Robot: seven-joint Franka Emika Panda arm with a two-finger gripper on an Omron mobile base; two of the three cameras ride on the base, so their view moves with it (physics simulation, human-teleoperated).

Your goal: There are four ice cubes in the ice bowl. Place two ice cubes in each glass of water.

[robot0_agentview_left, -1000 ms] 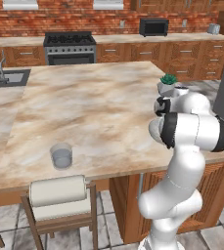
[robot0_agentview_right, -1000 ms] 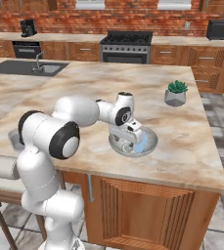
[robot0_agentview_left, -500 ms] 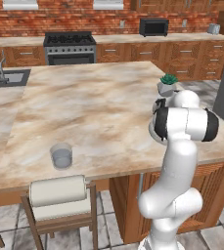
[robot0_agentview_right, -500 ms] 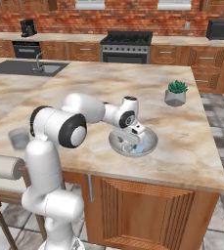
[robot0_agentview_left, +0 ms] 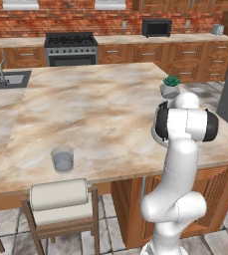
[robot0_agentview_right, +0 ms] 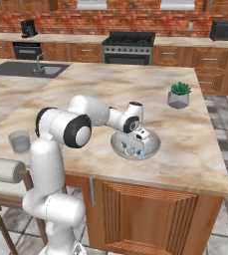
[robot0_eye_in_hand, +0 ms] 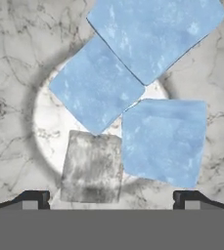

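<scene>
- Island counter [robot0_agentview_left: 95, 109]: a beige-brown marbled top on wooden cabinet fronts is shown, with a padded stool [robot0_agentview_left: 60, 199] drawn up at its near edge.
- Back wall: red brick is seen above wooden cabinets, with a black range [robot0_agentview_left: 70, 47], a microwave [robot0_agentview_left: 156, 27] and a coffee maker [robot0_agentview_right: 28, 28] along the rear counter. A sink [robot0_agentview_right: 28, 69] is set into the side counter.
- Potted plant [robot0_agentview_right: 178, 95]: stood on the island well beyond the ice bowl.
- Ice bowl [robot0_agentview_right: 153, 140]: placed near the island's front edge, on the plant's side.
- Ice cubes [robot0_eye_in_hand: 96, 88]: three light-blue cubes are seen in the bowl, packed together edge to edge; a greyer block lies just beside them.
- Gripper [robot0_agentview_right: 135, 148]: lowered into the bowl with its jaws spread wide and nothing held between them.
- Glass of water [robot0_agentview_left: 62, 159]: one tumbler is stood near the front edge above the stool, well apart from the bowl.
</scene>
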